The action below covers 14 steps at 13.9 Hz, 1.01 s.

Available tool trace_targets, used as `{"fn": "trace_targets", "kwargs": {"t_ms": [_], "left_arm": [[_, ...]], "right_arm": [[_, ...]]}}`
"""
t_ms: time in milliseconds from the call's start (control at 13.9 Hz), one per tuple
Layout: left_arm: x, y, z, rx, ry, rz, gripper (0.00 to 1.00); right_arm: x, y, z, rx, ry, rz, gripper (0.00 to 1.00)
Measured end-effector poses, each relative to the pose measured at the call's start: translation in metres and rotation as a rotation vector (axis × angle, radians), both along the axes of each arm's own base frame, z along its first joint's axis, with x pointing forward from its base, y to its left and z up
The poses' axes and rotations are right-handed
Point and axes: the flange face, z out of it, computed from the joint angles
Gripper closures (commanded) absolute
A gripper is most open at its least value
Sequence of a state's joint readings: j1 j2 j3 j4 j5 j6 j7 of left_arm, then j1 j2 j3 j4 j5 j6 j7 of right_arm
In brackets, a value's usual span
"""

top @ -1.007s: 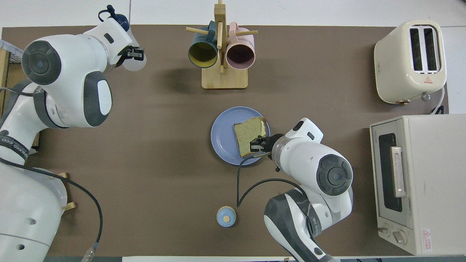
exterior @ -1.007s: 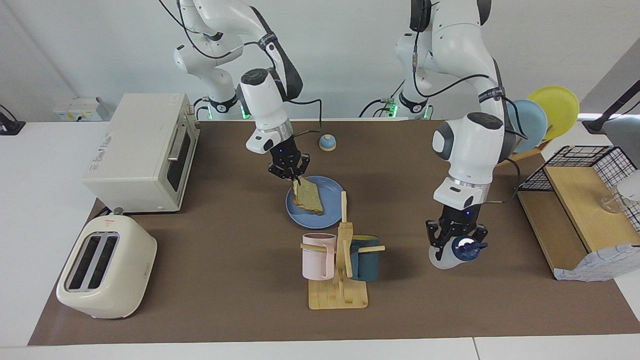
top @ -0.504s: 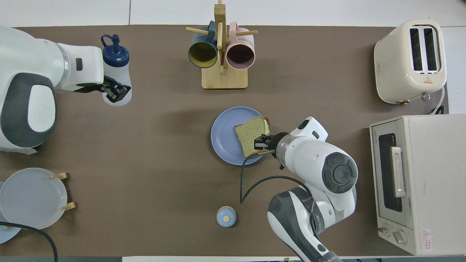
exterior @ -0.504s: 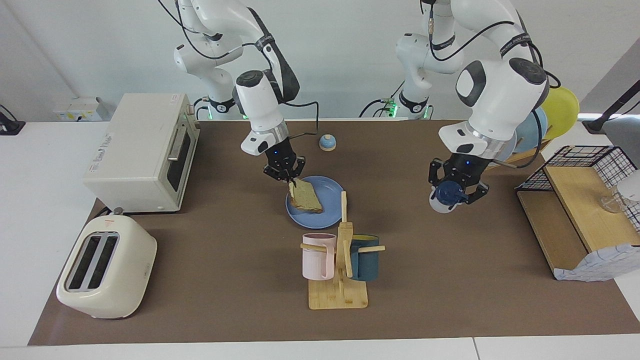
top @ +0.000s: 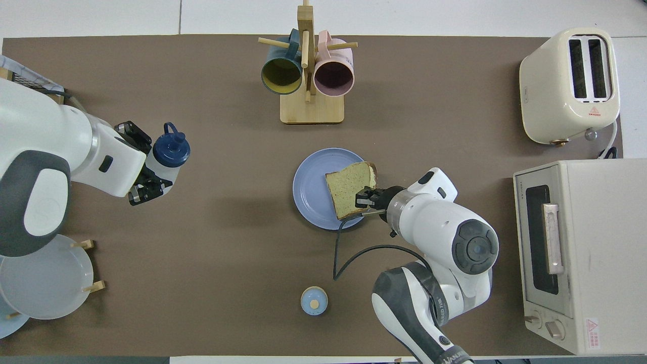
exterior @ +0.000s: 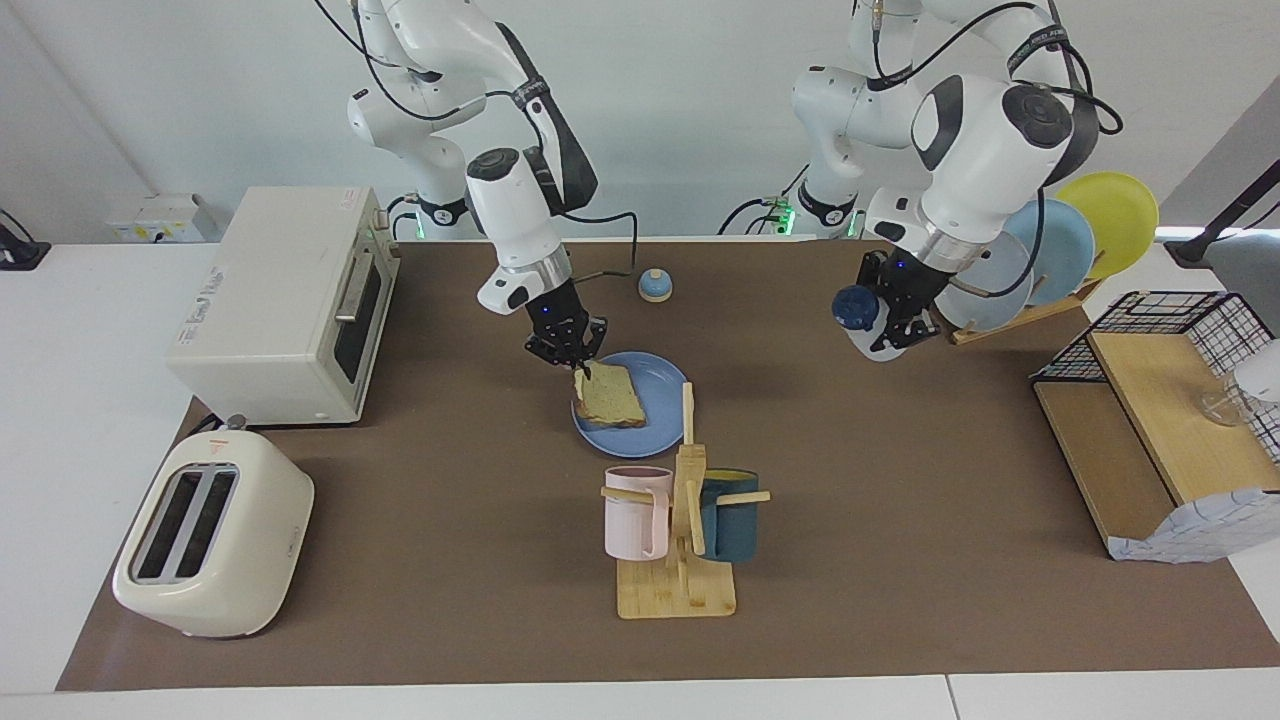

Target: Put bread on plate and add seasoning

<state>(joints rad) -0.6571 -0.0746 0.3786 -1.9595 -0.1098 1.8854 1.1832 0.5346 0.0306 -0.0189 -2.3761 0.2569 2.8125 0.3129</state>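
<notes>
Pinching bread (exterior: 610, 399) corner: right fingers (exterior: 580, 368), over plate (exterior: 660, 435) edge.

Seasoning (exterior: 868, 322) body partly hidden by left tool (exterior: 893, 312).

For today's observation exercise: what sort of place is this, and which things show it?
Probably a robotics lab staged as a breakfast kitchen: a toaster, a small oven and a mug rack sit on a brown mat near two robot arms.
</notes>
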Motion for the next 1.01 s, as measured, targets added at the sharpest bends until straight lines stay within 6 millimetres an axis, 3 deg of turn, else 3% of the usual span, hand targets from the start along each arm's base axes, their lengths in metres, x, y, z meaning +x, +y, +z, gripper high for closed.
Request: {"fn": "trace_targets", "kwargs": {"t_ms": [216,360,647,719,863,1007], "left_arm": [[-0.034,-0.018,-0.016,0.005,0.025,-0.084,1.00],[-0.051,-0.020,-0.023,-0.002,0.028,-0.103,1.00],[-0.074,-0.024,-0.011,-0.025,0.011,-0.114,1.00],[-0.079,-0.028,-0.010,-0.025,0.011,-0.111,1.00],[-0.084,-0.033,-0.012,-0.021,0.014,-0.110,1.00],[-0.085,-0.035,-0.013,-0.019,0.014,-0.113,1.00]], "right_arm": [[0.001,-0.002,0.001,0.047,0.007,-0.053,1.00],[-0.001,0.000,0.000,0.088,0.030,-0.095,1.00],[-0.006,0.004,-0.002,0.155,0.062,-0.141,1.00],[-0.006,0.003,-0.002,0.150,0.053,-0.115,0.84],[-0.005,0.003,-0.003,0.142,0.041,-0.080,0.00],[-0.005,0.002,-0.003,0.139,0.037,-0.069,0.00]]}}
